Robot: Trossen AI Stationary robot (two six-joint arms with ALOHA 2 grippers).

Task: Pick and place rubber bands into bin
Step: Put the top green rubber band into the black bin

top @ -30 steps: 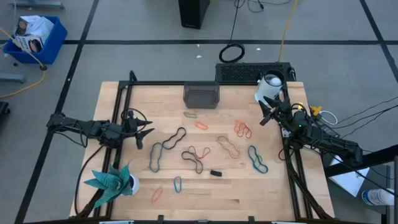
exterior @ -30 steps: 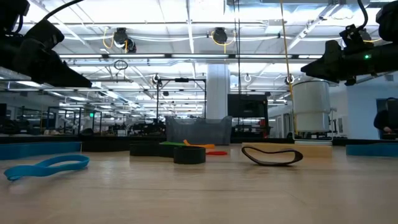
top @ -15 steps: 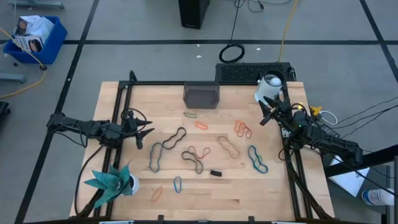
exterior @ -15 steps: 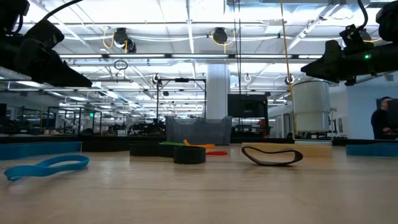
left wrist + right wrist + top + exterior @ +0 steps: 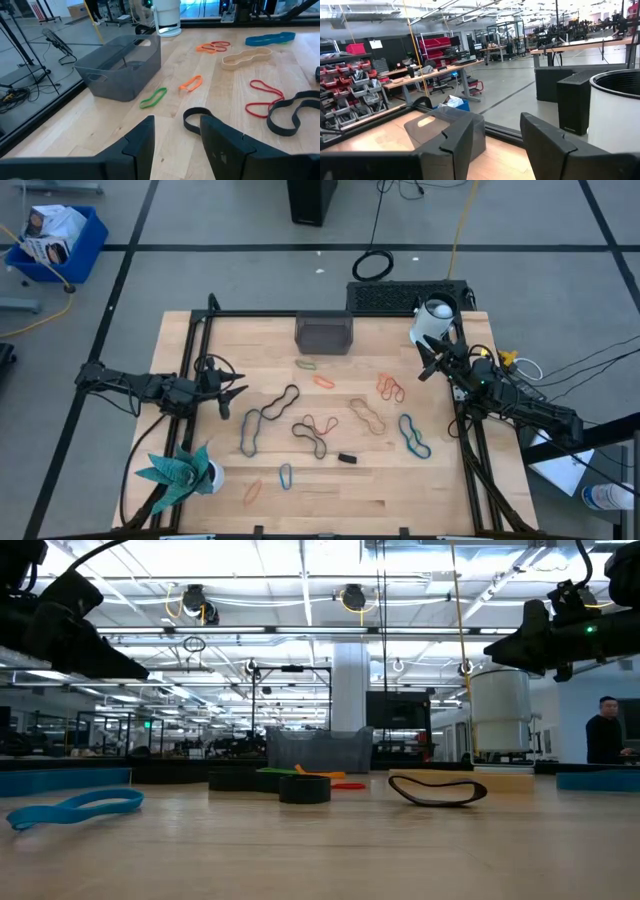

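Bands all on the table, nothing picked yet

Jaws on both arms stand parted and empty. The left gripper (image 5: 232,397) hangs above the left side of the pale wooden table (image 5: 200,470), its dark fingers (image 5: 140,145) aimed across the boards; the right gripper (image 5: 428,366) is held high near the far right corner, beside a white cylindrical canister (image 5: 434,322).

Just ahead of the left gripper lies a black rubber loop (image 5: 281,399), and beside that a long blue band (image 5: 250,431). Other thin rubber bands — red (image 5: 322,423), tan (image 5: 366,414), orange (image 5: 390,388), small green (image 5: 307,364), a second blue one (image 5: 414,436) — are scattered over the middle of the table. The small dark grey translucent plastic bin (image 5: 324,332) sits at the far edge, well apart from most of them; whether anything is in it cannot be told.

The task seems to be at its very start — the first pick is still to be made. The next move likely calls for the left gripper to drop onto the black loop, pinch the thin rubber flat against the wood, then carry it to the bin.
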